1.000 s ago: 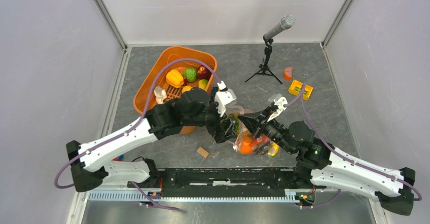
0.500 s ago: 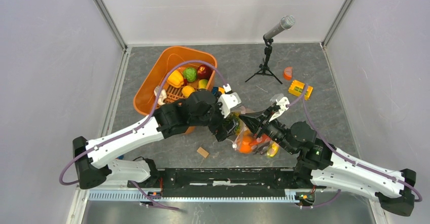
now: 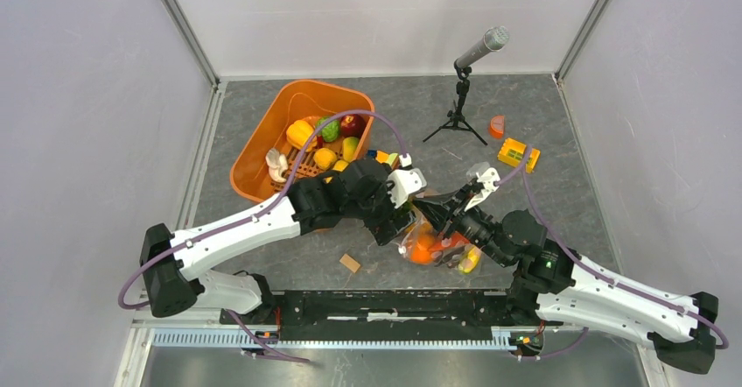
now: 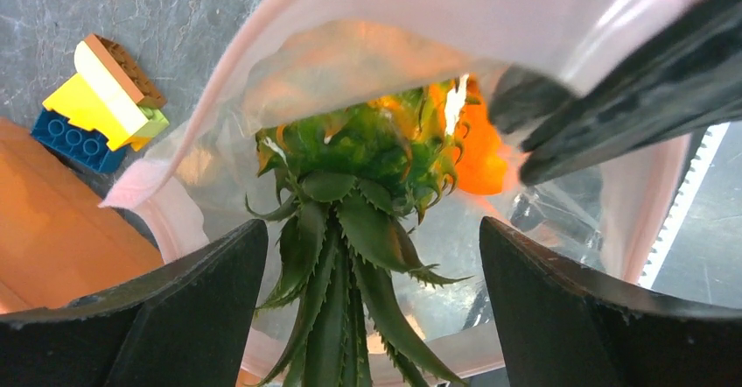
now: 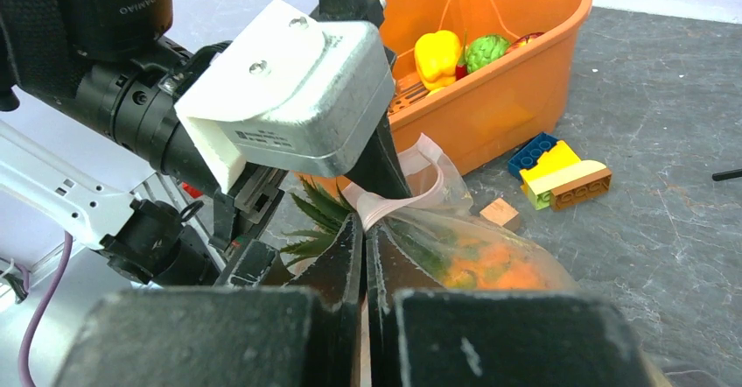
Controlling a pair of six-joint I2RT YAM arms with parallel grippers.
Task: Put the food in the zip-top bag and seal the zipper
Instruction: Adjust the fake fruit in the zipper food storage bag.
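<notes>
The left claw [image 4: 372, 229] is spread wide and has hold of nothing. There is clear space between each of its fingers and the pineapple [image 4: 350, 194], which lies straight ahead of it in the mouth of the bag [image 4: 420, 19]. The pineapple's long axis runs along the claw's own line of reach, with the leafy crown pointing back toward the claw and the body deeper in, against something orange at the far end of the bag. The right claw [image 5: 363, 247] is pinched shut on the bag's rim, on or just beside the pink zipper strip [image 5: 411, 194], and holds the mouth lifted off the surface. From the left claw, that grip sits ahead and to the right. From the right wrist, a few crown leaves show on the near side of the strip, so the pineapple seems not fully inside. It probably needs a nudge further in along its own axis before the strip could close over it. The left claw is the nearer one for that, being right behind the crown. More food, a yellow pepper [image 5: 436, 54] among it, lies in the orange tub [image 5: 516, 80] beyond the right claw, with building blocks [image 5: 560, 172] and a wooden block [image 5: 500, 212] in between. I cannot find the slider.
</notes>
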